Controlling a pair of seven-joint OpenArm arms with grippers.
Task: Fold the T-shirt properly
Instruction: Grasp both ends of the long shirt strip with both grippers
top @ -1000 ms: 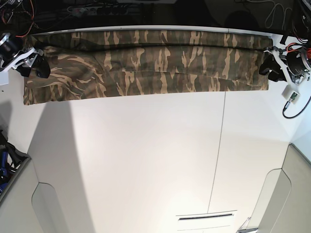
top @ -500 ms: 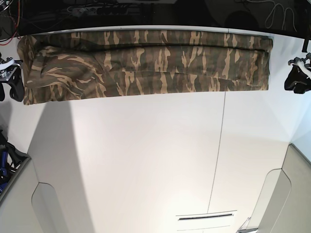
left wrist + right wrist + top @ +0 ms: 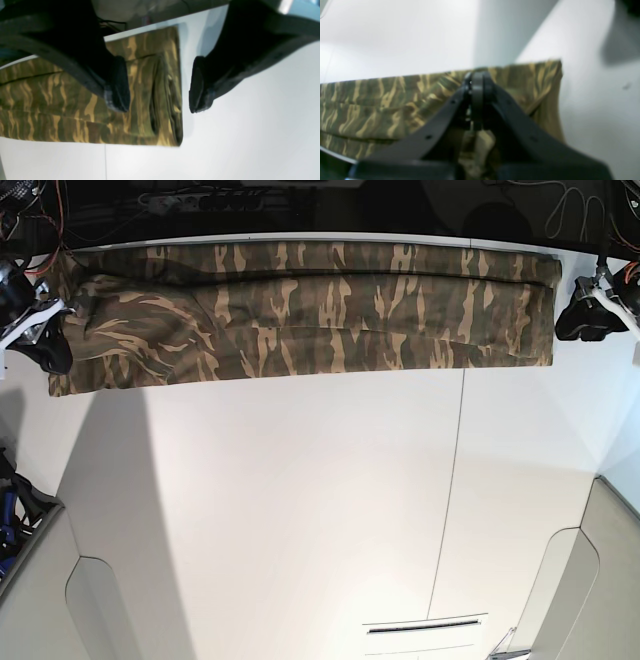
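The T-shirt (image 3: 300, 310) lies flat along the far edge of the white table (image 3: 300, 510), already folded lengthwise into one long, narrow camouflage band whose layered edges run along its length; a doubled fold shows at its end in my left wrist view (image 3: 160, 95). My left gripper (image 3: 585, 315) hangs just beside the band's end on the base view's right; its jaws stand well apart with nothing between them, one dark pad (image 3: 120, 85) over the cloth and the other over bare table just beyond the shirt's edge. My right gripper (image 3: 45, 340) sits at the band's opposite end; in the right wrist view its fingers (image 3: 477, 100) are pressed together into a single point above the fabric, and I see no cloth pinched between them, though the blur there leaves a thin fold uncertain. I judge the lengthwise folds finished and the crosswise folds not yet made: the band is far longer than a properly folded shirt should be. What remains, as I read it, is to take one end and carry it over toward the other, perhaps twice, to form a compact rectangle, keeping the stacked layers aligned so that the loose edges do not slide apart.
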